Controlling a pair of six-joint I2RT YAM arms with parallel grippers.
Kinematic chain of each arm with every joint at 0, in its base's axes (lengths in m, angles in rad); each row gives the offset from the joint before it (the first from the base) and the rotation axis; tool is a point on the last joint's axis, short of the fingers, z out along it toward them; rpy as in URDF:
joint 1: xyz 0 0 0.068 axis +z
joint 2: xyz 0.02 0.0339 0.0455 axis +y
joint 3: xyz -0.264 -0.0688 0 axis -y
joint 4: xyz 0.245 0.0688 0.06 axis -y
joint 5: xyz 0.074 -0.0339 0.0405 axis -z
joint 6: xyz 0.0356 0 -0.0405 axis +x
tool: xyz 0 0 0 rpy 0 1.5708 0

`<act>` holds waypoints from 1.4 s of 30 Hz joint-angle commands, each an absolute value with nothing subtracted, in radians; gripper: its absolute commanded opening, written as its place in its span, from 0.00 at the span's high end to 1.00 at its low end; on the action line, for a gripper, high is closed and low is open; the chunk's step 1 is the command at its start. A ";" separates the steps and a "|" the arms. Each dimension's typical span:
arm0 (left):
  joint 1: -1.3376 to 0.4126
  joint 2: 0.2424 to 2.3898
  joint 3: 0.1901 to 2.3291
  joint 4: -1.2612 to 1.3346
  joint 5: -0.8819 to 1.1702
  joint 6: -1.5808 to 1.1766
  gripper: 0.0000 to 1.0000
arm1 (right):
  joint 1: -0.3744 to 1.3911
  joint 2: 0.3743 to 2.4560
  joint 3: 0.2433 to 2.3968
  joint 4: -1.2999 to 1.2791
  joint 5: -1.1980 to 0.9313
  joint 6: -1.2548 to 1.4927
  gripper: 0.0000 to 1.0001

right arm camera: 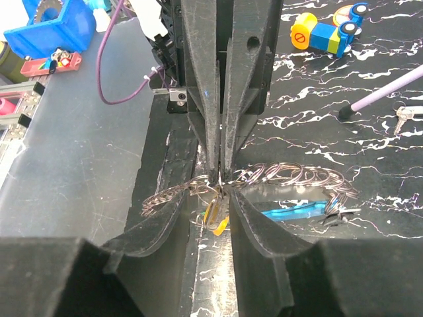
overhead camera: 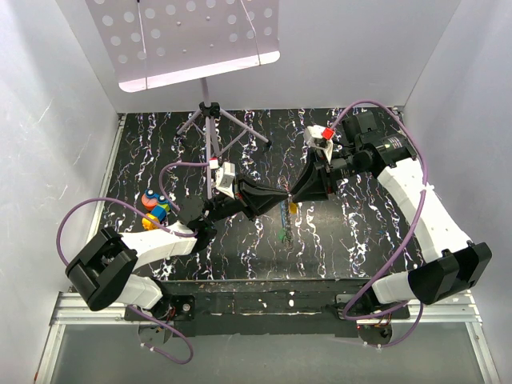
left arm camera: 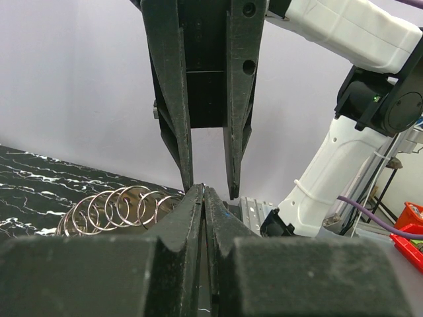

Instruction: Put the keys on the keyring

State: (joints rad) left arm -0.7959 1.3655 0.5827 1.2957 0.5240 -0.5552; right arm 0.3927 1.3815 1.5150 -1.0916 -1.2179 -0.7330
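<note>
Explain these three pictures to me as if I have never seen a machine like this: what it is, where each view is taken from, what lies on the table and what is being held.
Two white and black robot arms are bolted at the near edge of a black marbled table. The overhead view looks down from behind them; the other two come from cameras on each wrist, looking along that arm's own fingers.

The left hand and the right hand meet tip to tip in mid-table. The left hand is shut on a chain of linked silver metal keyrings. The right hand's fingers stand slightly apart around the yellow-orange key at that chain. A blue-headed key hangs further along it.

Also on the table: a colourful block toy and a tripod music stand.
</note>
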 commanded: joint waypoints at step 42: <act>-0.770 1.252 0.618 1.191 0.545 -0.578 0.50 | 0.382 1.309 1.407 -1.029 -1.169 -0.690 0.99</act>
